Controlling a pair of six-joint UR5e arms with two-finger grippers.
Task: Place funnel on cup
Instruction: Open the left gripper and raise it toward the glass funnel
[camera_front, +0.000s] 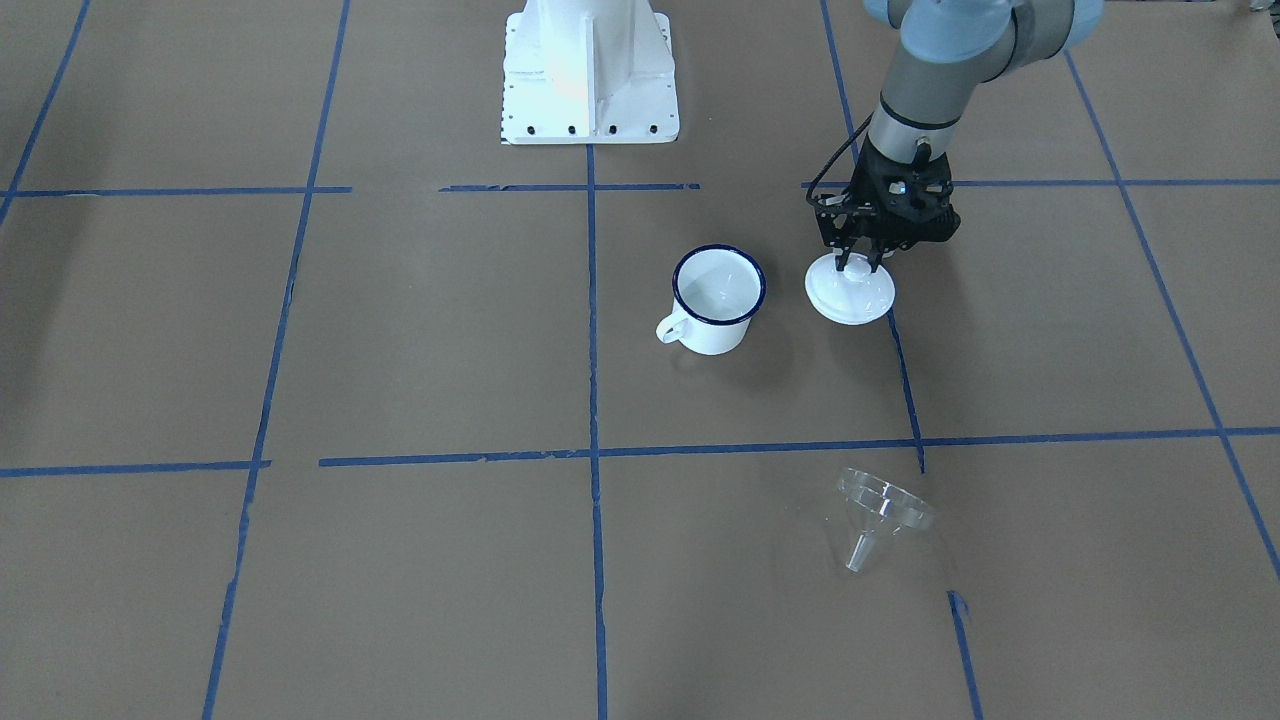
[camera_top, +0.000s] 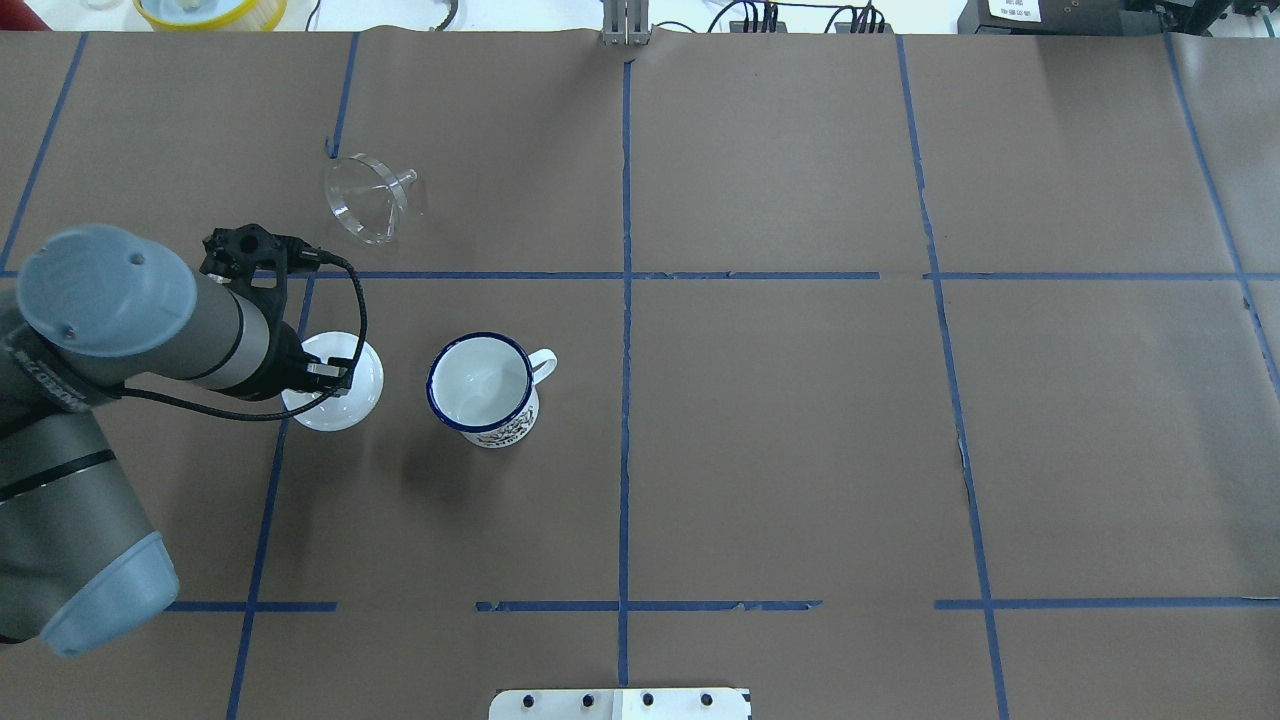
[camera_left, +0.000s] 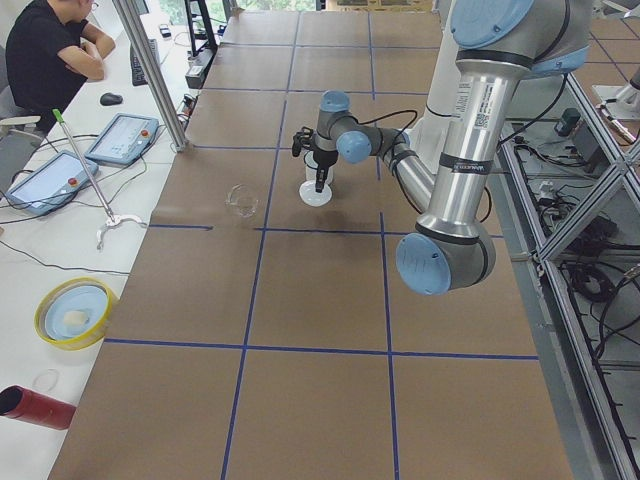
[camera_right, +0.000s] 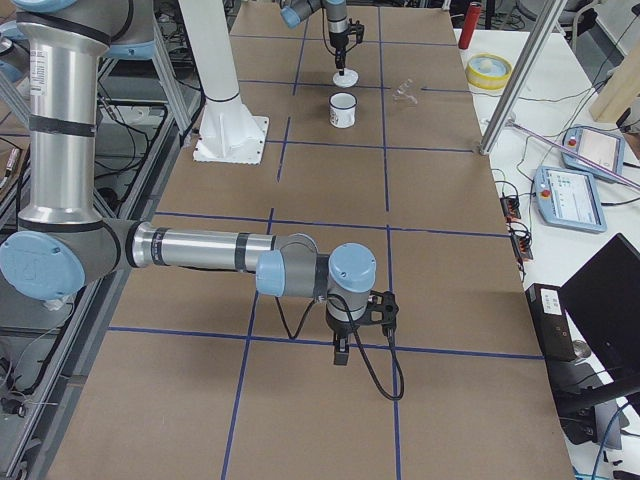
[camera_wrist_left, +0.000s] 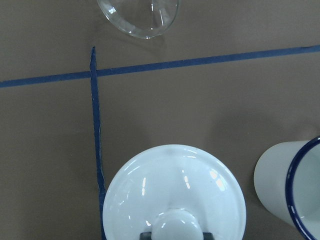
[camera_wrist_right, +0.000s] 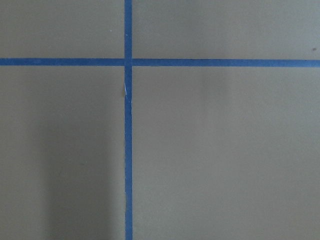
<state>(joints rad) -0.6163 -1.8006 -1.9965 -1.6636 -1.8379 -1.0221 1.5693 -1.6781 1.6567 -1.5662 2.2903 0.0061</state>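
Note:
The clear funnel (camera_front: 885, 510) lies on its side on the brown table, apart from everything else; its mouth shows at the top of the left wrist view (camera_wrist_left: 140, 17). The white cup (camera_front: 715, 300) with a dark blue rim stands upright and empty, handle outward. My left gripper (camera_front: 858, 262) points down next to the cup, shut on the knob of a white round lid (camera_front: 850, 298). In the left wrist view the fingers flank the knob of that lid (camera_wrist_left: 170, 185). My right gripper (camera_right: 342, 355) hangs over bare table far from these; I cannot tell if it is open.
The robot's white base (camera_front: 590, 70) stands at the table's robot side. Blue tape lines (camera_front: 592, 330) grid the brown paper. A yellow bowl (camera_top: 210, 10) sits off the far table edge. A seated person (camera_left: 50, 50) and tablets are beside the table.

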